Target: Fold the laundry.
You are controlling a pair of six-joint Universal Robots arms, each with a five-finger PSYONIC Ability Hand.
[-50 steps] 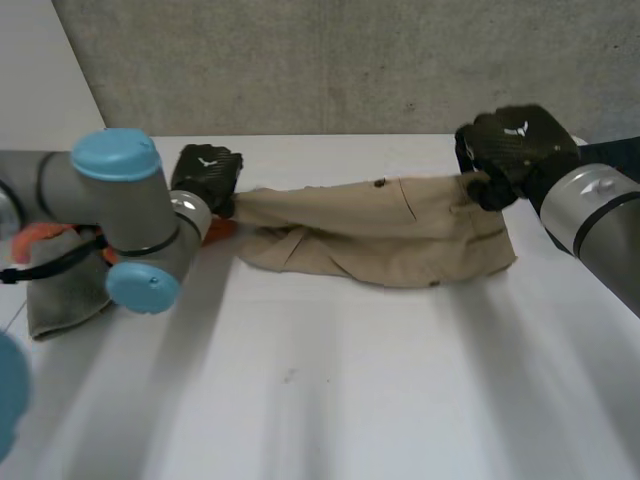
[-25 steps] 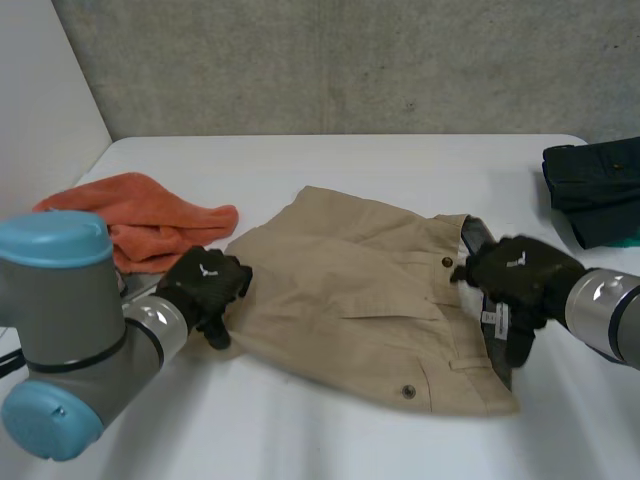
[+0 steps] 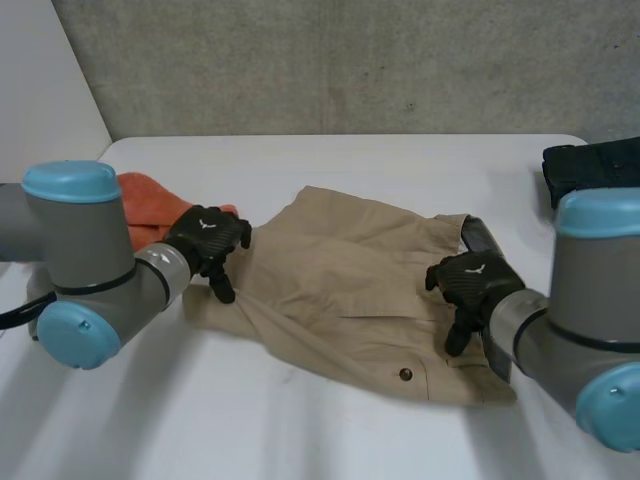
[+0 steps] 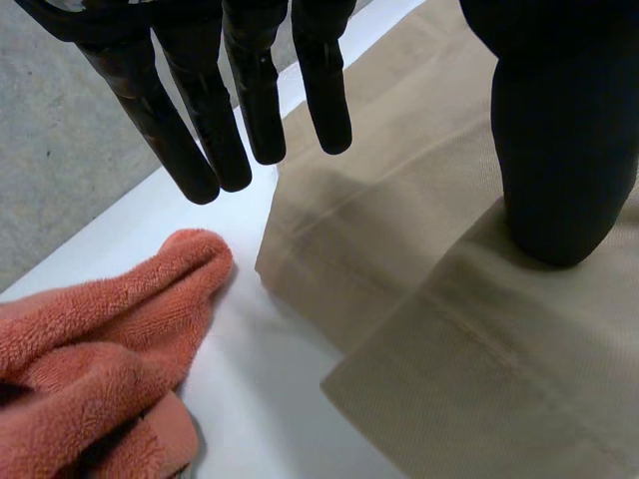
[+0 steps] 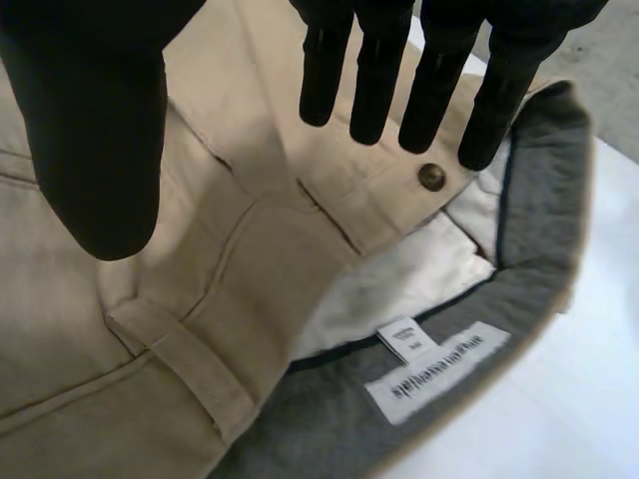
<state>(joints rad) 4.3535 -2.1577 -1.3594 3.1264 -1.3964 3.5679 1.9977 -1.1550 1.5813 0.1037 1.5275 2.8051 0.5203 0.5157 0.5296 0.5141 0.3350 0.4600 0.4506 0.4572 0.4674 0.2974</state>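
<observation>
A white table point(image 3: 330, 430) before a concrete wall point(image 3: 350, 60) carries beige shorts point(image 3: 340, 290) lying flat at its middle, their long axis running across from arm to arm. The left hand point(image 3: 208, 238) hangs over the leg hems, fingers straight and gripping nothing, with an orange towel point(image 3: 145, 195) just beside it. The right hand point(image 3: 470, 285) hangs over the waistband, fingers likewise straight and apart. Each hand is nearest its own end, so a fold could likely start from either.

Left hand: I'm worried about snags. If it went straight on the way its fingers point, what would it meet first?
Probably the tan shorts, at the leg hem: the left hand hangs straight-fingered just above that edge. Depth is unclear, so it might meet the white table instead; the orange towel lies aside.
</observation>
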